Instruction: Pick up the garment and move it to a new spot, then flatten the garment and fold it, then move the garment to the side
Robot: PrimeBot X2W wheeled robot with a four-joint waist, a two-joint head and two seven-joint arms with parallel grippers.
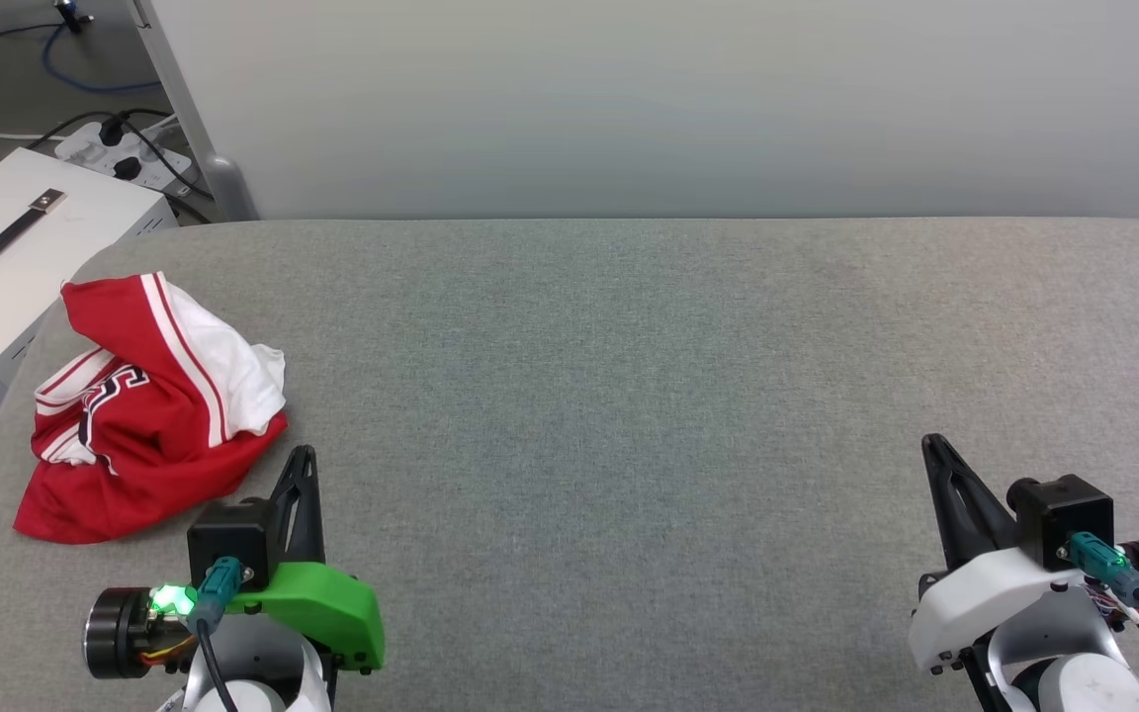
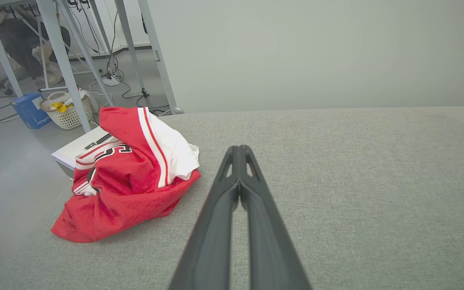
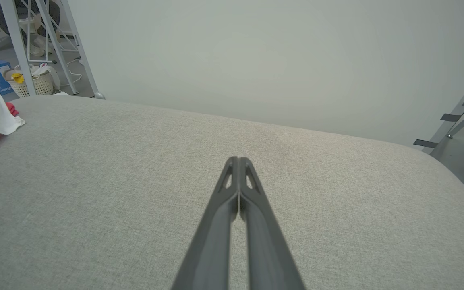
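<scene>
Now we see the garment [image 1: 149, 415] crumpled at approx. 9 o'clock on the grey pad [image 1: 629, 396]: soft, light, limp. We would pinch a raised fold. Our left gripper [image 1: 305, 457] and right gripper [image 1: 931, 445] are fully closed, both empty.

You have a broad table padded in grey woven fabric [image 1: 649, 376], its far corners rounded. One thing lies on it: a red jersey T-shirt [image 1: 149, 435], crumpled in a heap by the table's left edge. On top of the heap you can see a white sleeve with red-striped trim. Beside the sleeve, part of the black, white-outlined lettering shows among the folds.
</scene>
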